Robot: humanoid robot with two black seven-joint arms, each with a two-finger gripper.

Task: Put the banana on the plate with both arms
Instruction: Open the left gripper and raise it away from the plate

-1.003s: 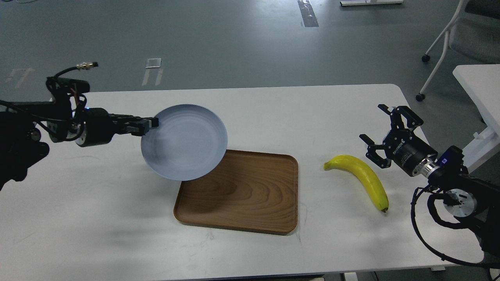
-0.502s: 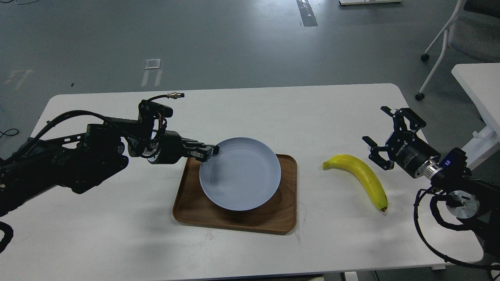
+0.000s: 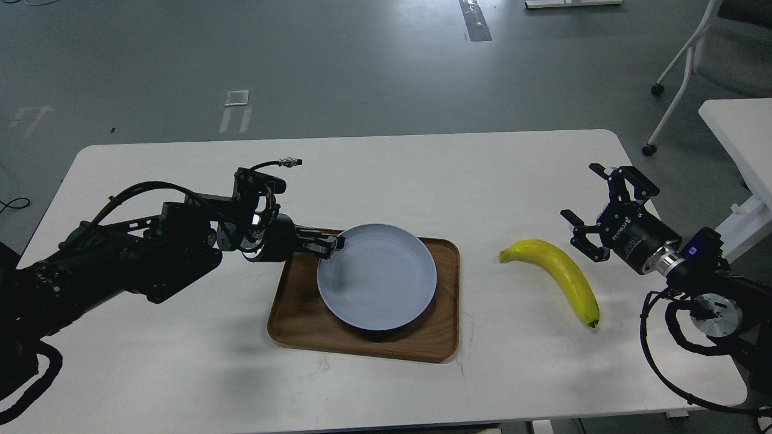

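The pale blue-grey plate (image 3: 377, 277) is over the brown wooden tray (image 3: 301, 313), close to its surface or resting on it. My left gripper (image 3: 333, 244) is shut on the plate's left rim. The yellow banana (image 3: 564, 276) lies on the white table right of the tray, stem end toward the tray. My right gripper (image 3: 588, 202) is open and empty, just right of the banana's upper part and apart from it.
The white table (image 3: 181, 374) holds only the tray and banana. A second white table (image 3: 736, 132) and a chair (image 3: 718, 54) stand at the far right. Grey floor lies beyond the table's far edge.
My left arm has carried the plate from raised and tilted at the tray's left corner down and right, level over the tray. The right gripper and banana have barely moved.
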